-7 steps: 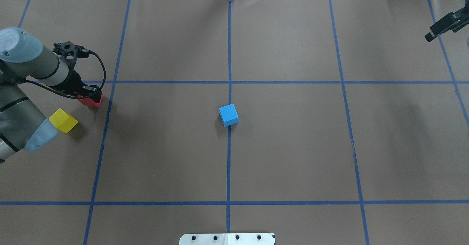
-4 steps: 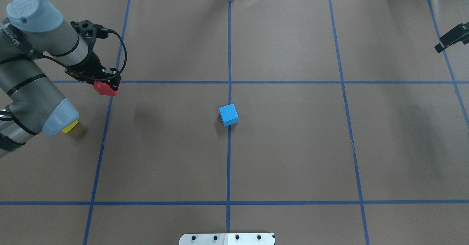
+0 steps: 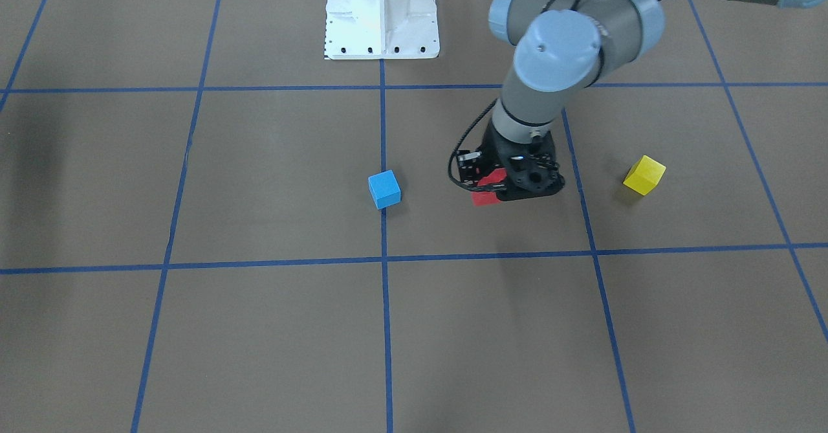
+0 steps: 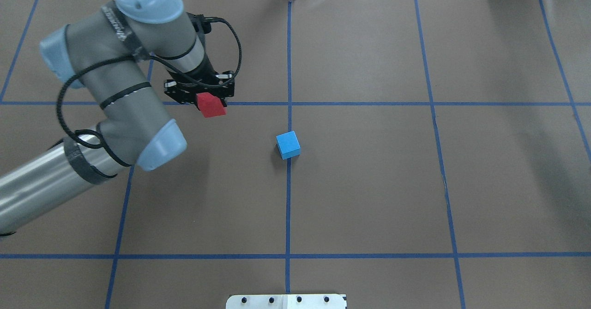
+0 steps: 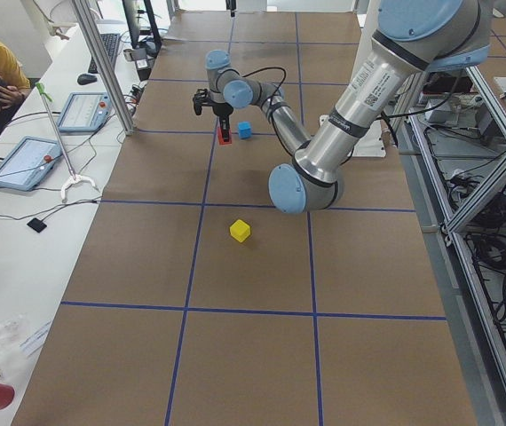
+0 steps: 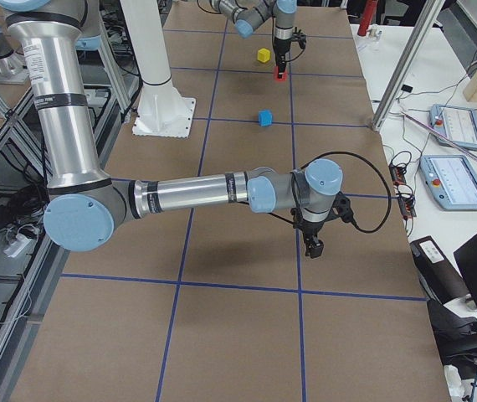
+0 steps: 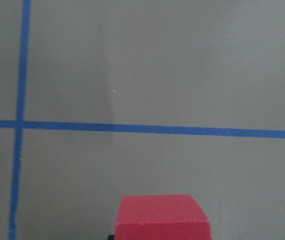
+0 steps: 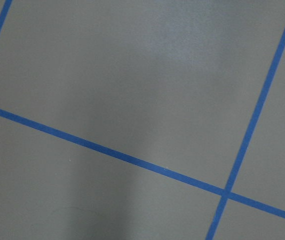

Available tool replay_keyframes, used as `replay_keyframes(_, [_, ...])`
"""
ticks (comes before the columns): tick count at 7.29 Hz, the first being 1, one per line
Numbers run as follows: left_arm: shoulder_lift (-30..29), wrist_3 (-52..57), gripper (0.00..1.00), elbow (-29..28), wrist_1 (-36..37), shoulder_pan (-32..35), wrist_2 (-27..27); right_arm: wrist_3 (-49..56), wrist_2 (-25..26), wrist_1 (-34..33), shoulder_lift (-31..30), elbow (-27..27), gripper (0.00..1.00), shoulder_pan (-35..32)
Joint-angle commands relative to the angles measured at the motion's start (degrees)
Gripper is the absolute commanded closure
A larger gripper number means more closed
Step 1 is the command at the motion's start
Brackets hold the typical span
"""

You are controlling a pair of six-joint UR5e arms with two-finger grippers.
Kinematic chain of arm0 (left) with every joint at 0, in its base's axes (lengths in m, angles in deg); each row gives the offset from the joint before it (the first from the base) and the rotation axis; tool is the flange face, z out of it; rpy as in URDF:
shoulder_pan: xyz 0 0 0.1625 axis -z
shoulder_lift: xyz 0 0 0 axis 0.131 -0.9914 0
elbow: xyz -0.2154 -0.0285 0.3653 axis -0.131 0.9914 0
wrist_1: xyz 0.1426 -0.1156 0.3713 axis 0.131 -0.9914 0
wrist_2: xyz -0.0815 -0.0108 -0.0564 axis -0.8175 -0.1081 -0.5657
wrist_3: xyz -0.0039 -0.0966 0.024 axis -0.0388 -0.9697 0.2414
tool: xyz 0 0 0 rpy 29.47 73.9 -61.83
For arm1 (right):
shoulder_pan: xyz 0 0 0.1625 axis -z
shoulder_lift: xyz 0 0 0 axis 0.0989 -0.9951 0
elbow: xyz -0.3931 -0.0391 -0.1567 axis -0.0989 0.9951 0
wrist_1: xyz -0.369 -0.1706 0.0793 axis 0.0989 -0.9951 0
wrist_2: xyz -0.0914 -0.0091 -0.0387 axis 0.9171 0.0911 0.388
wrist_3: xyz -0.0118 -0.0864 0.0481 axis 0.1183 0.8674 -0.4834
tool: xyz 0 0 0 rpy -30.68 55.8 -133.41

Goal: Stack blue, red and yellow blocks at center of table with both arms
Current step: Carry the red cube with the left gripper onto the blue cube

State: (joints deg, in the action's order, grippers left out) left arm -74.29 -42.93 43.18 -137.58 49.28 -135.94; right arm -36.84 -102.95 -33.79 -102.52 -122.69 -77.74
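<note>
My left gripper (image 4: pixel 206 100) is shut on the red block (image 4: pixel 211 105) and holds it above the table, left of the blue block (image 4: pixel 288 144). The blue block sits at the table's centre on the middle tape line. In the front-facing view the red block (image 3: pixel 486 190) hangs under the gripper (image 3: pixel 495 184), between the blue block (image 3: pixel 384 189) and the yellow block (image 3: pixel 644 175). My left arm hides the yellow block in the overhead view. The left wrist view shows the red block (image 7: pixel 161 217) at the bottom edge. My right gripper (image 6: pixel 311 247) shows only in the exterior right view and at the top edge of the exterior left view; I cannot tell whether it is open or shut.
The white robot base plate (image 3: pixel 381 12) stands at the robot's side of the table. Blue tape lines (image 4: pixel 289 69) divide the brown table cover into squares. A desk with tablets (image 5: pixel 22 164) runs along the far side, where a person sits.
My left gripper lifted the red block from beside the yellow block and carried it right toward the centre. The right arm drew back out of the overhead view.
</note>
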Motion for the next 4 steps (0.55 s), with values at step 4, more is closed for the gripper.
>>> replay_keyframes(4, [-11.9,-19.6,0.9,-11.9,-0.5,-8.4,6.0,0.6,-0.1,0.0,-0.4,0.0,0.0,-0.6])
